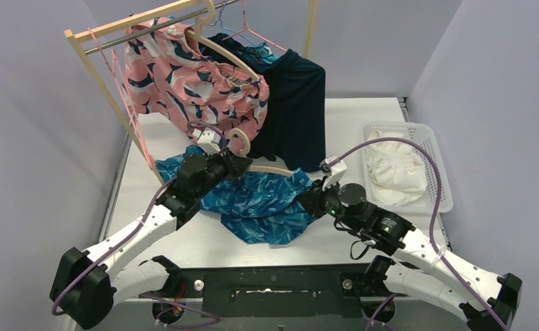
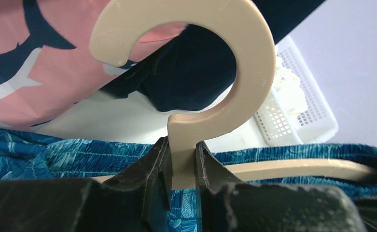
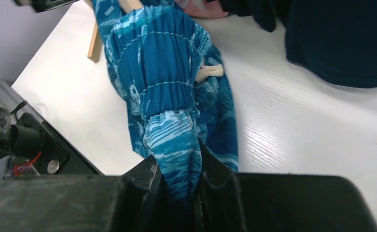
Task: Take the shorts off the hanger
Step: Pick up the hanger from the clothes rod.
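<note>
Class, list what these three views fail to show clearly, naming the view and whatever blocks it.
- Top view: the left gripper fingertips, hidden by its own wrist body.
- Top view: the right gripper fingertips, buried in the blue wave-patterned shorts.
- Right wrist view: most of the hanger, wrapped in those shorts' waistband.
- Top view: the rack top, cut off by the frame edge.
- Left wrist view: the basket, partly behind the hanger's hook.

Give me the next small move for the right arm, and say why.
Probably draw the right gripper away from the left gripper, sliding the blue wave-patterned fabric shorts off the beige plastic hanger. Its fingers are shut on the bunched waistband, the left gripper clamps the hanger's neck under the hook, and the hanger's arm runs inside the waistband.
</note>
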